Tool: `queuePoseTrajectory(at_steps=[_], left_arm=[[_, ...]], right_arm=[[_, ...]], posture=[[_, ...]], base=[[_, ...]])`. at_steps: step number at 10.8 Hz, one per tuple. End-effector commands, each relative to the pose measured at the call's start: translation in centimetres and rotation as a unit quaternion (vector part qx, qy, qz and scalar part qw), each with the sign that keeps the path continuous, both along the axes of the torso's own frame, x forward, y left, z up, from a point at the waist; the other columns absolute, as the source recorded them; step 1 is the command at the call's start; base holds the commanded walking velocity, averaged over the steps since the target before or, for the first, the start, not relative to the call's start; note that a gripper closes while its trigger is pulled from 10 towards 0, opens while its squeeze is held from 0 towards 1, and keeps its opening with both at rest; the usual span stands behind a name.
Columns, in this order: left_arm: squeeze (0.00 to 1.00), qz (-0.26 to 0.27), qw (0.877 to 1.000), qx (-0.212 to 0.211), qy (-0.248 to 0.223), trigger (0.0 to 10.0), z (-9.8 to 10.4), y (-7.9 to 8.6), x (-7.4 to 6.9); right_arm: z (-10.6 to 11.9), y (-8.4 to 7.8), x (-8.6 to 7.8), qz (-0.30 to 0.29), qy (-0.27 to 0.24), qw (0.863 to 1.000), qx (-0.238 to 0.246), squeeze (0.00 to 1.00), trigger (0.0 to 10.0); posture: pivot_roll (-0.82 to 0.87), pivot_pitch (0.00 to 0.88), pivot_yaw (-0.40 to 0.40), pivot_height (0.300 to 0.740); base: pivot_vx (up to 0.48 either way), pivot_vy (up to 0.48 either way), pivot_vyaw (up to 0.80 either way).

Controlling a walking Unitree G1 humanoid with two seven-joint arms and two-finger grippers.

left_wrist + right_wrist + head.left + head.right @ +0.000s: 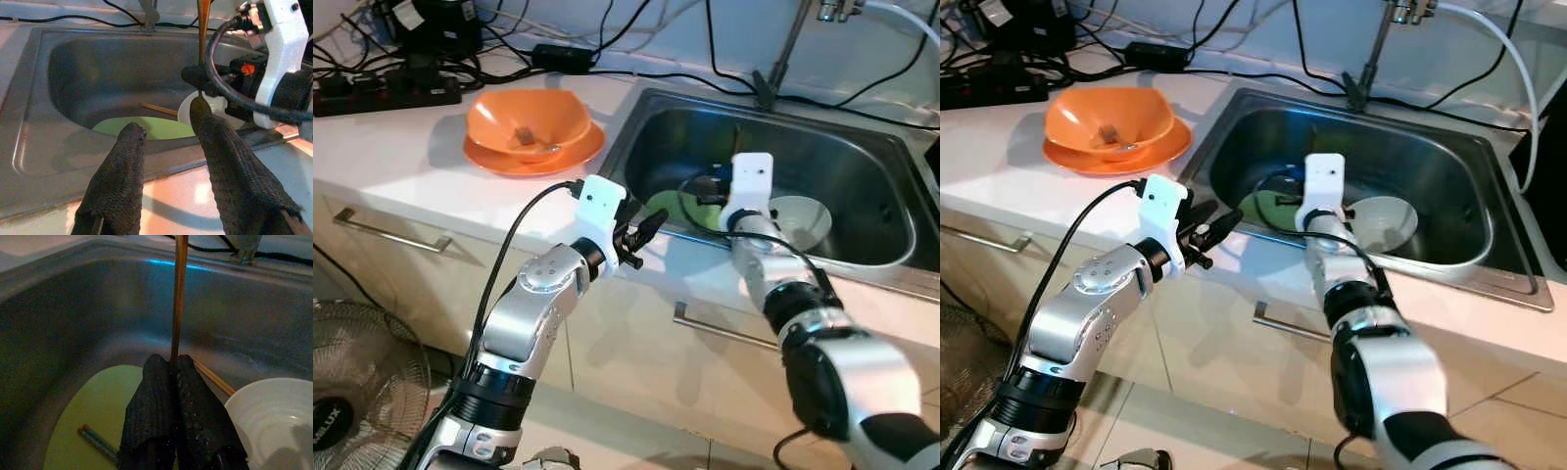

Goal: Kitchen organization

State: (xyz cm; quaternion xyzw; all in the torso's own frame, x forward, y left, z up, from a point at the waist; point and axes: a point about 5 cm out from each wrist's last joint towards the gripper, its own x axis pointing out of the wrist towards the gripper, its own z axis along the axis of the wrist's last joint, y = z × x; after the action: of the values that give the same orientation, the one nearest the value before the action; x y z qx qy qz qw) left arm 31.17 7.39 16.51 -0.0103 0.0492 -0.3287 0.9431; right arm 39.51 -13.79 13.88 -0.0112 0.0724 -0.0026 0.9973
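Note:
My right gripper (171, 363) reaches down into the steel sink (636, 127), shut on a wooden spoon (179, 293) that stands upright between its fingers. Under it lies a green plate (83, 426) with two blue-tipped chopsticks (98, 440) on it. A white bowl (274, 421) sits beside the plate, and a wooden chopstick (212, 377) lies on the sink floor. My left gripper (641, 240) hovers open over the counter's front edge, at the sink's near rim, pointing toward the right wrist (279, 54). Nothing is between its fingers (122, 166).
An orange bowl (527, 122) sits on an orange plate (489, 157) on the counter left of the sink. A power strip (386, 93) and cables lie along the back wall. The faucet (773, 69) rises behind the sink. A fan (352, 392) stands on the floor at left.

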Motion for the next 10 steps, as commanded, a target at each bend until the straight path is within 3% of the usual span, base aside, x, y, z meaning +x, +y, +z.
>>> queuePoseTrajectory(at_steps=[1,2,4,5,6,9,10], left_arm=[[0.00,-0.008,1.000,0.002,-0.002,10.0,0.3,-0.5,-0.2],[0.00,-0.009,1.000,0.001,-0.002,10.0,0.3,-0.5,-0.2],[0.00,-0.008,1.000,0.003,0.001,10.0,0.2,-0.4,-0.3],[0.00,-0.008,1.000,0.004,0.001,10.0,0.2,-0.4,-0.3],[0.00,-0.008,1.000,0.005,0.000,10.0,0.2,-0.5,-0.3],[0.00,0.012,0.999,0.006,-0.032,10.0,0.8,-0.4,-0.1],[0.00,0.029,0.998,0.012,-0.054,10.0,1.0,-0.2,0.2]], right_arm=[[0.5,-0.6,0.3,-0.011,0.003,1.000,0.001,0.00,10.0],[0.5,-0.7,0.3,-0.011,0.004,1.000,0.001,1.00,10.0],[0.4,-0.5,0.3,-0.005,0.005,1.000,0.001,1.00,10.0],[0.5,-0.5,0.3,-0.005,0.002,1.000,-0.003,0.10,10.0],[0.9,-0.7,0.4,-0.009,-0.009,1.000,-0.006,0.00,10.0],[3.1,-0.3,0.8,0.007,-0.085,0.996,-0.029,0.00,10.0],[4.1,0.3,0.5,0.029,-0.136,0.990,-0.029,0.00,10.0]], posture=[[0.13,0.025,-0.062,0.740],[0.13,0.026,-0.064,0.740],[0.13,0.026,-0.064,0.740],[0.13,0.026,-0.064,0.740],[0.13,0.025,-0.062,0.740],[0.12,0.030,-0.059,0.740],[0.11,0.035,-0.058,0.740]], base=[[0.000,0.000,0.00],[0.000,0.000,0.00],[0.000,0.000,0.00],[0.000,0.000,0.00],[0.000,0.000,0.00],[0.000,0.000,0.00],[0.000,0.000,0.00]])
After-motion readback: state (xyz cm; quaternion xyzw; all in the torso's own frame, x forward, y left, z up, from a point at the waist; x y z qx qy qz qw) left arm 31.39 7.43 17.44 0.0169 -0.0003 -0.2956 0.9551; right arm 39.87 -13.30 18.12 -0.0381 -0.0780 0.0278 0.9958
